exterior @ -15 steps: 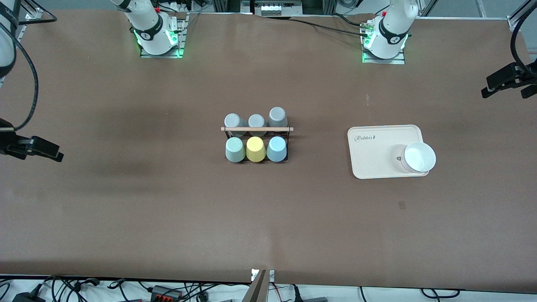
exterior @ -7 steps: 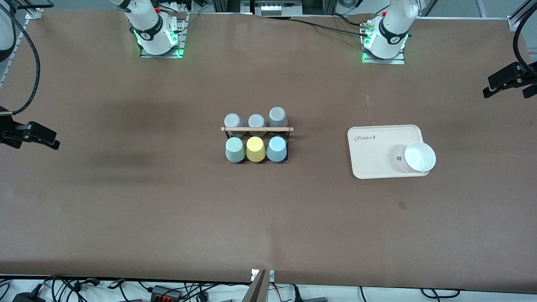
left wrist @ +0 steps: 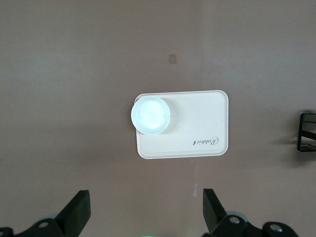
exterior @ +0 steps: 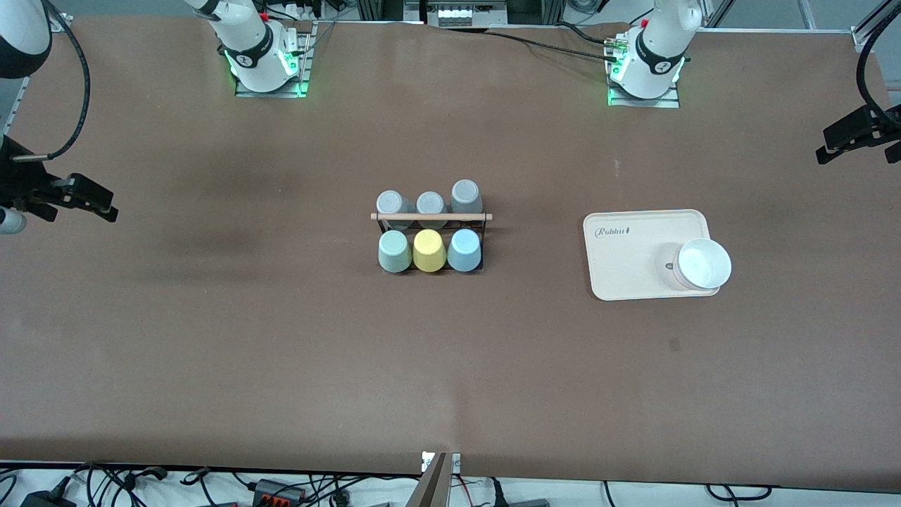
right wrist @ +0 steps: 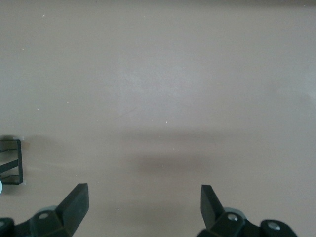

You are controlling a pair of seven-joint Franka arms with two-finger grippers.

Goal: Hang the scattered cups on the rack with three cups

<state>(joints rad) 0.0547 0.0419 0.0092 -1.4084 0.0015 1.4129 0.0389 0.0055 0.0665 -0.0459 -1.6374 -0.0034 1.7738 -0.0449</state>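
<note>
The black wire rack (exterior: 431,217) with its wooden dowel stands mid-table. The sage-green cup (exterior: 394,251) and the light blue cup (exterior: 464,250) sit upside down on it, in the row nearer the front camera, with a yellow cup (exterior: 429,250) between them. My right gripper (exterior: 105,204) is open and empty, up over the right arm's end of the table. In the right wrist view (right wrist: 143,200) it is over bare table, with a rack corner (right wrist: 12,160) at the edge. My left gripper (exterior: 855,144) is open and empty over the left arm's end (left wrist: 146,207).
Three grey cups (exterior: 431,203) fill the rack's row farther from the front camera. A beige tray (exterior: 626,260) lies toward the left arm's end, with a white bowl (exterior: 702,263) on it. Both show in the left wrist view, the tray (left wrist: 197,123) and the bowl (left wrist: 151,114).
The right gripper has swung toward the robots' side of the table, still at the right arm's end. The left gripper has drifted slightly outward. The cups and rack have not moved.
</note>
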